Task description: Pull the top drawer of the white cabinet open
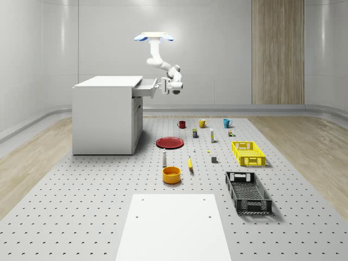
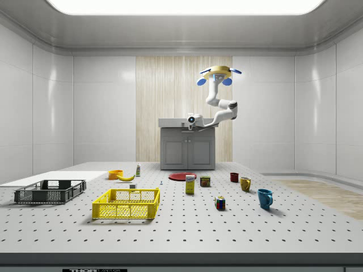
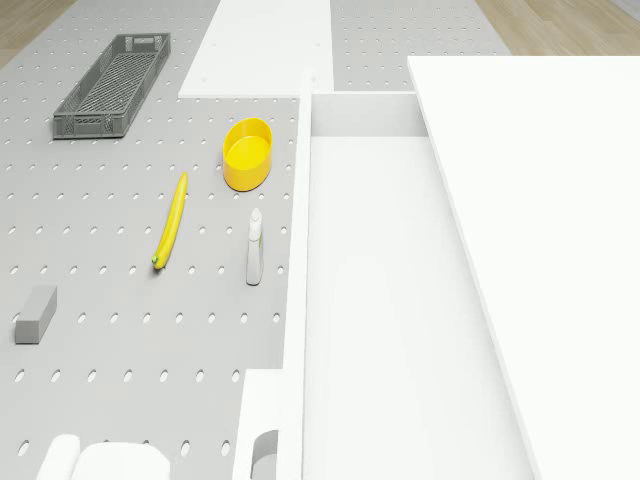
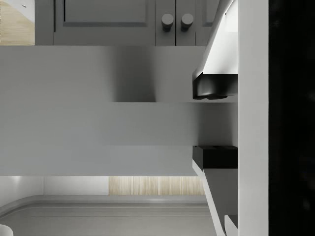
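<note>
Drone: I see it hovering in the air just off the open front of the white cabinet, above cabinet-top height.
Arm: it hangs from the drone and bends back toward the cabinet.
Gripper: I have it at the front panel of the top drawer. In the wrist view the two dark pads sit with a moderate gap between them; I cannot tell what lies in that gap.
Top drawer: it stands pulled out from the cabinet; in the drone view its tray is exposed.
Floor below the drawer: spray bottle, banana, yellow bowl, small grey block.
Close in front of the cabinet: red plate.
Farther out: three mugs, yellow crate, black crate, all well apart from the cabinet.
</note>
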`<state>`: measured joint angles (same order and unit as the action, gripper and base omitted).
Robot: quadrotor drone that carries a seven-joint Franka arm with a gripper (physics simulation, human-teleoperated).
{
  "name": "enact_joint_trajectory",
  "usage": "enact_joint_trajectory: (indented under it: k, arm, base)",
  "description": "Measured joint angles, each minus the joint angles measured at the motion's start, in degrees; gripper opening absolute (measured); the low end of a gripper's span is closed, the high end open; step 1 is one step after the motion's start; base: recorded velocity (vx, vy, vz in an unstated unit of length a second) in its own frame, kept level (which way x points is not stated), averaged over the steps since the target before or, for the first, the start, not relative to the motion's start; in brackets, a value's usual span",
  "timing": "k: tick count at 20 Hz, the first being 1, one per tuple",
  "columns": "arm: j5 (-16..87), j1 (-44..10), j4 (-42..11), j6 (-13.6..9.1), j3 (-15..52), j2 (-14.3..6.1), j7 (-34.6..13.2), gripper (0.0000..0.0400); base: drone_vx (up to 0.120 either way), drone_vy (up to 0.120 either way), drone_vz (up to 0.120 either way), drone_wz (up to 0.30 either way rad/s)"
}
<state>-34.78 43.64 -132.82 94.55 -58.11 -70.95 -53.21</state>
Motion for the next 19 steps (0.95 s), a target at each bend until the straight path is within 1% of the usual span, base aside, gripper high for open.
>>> enact_joint_trajectory:
  k: [1,2,4,7,11,16,17,19]
  arm:
    - [0.3,0.1,0.4,-0.3,-0.3,-0.1,-0.1,0.0124]
    - [0.5,0.3,0.8,-0.6,-0.5,-0.2,-0.3,0.0164]
    - [0.9,0.5,1.3,-1.0,-0.9,-0.5,-0.6,0.0219]
    - [1.3,0.8,1.8,-1.3,-1.2,-0.8,-0.9,0.0264]
    - [1.8,1.1,2.1,-1.4,-1.4,-1.2,-1.3,0.0290]
    - [2.2,1.4,2.3,-1.3,-1.5,-1.6,-1.7,0.0301]
    - [2.3,1.5,2.3,-1.2,-1.5,-1.7,-1.7,0.0302]
    - [2.3,1.6,2.3,-1.2,-1.5,-1.8,-1.8,0.0303]
  base:
    - [0.000,0.000,0.000,0.000]
    - [0.000,0.000,0.000,0.000]
    - [0.000,0.020,0.000,0.000]
    - [0.000,0.120,0.000,0.000]
    - [0.000,0.120,0.000,0.000]
    - [0.000,0.120,0.000,0.000]
    - [0.000,0.080,0.000,0.000]
    - [0.000,0.000,0.000,0.000]
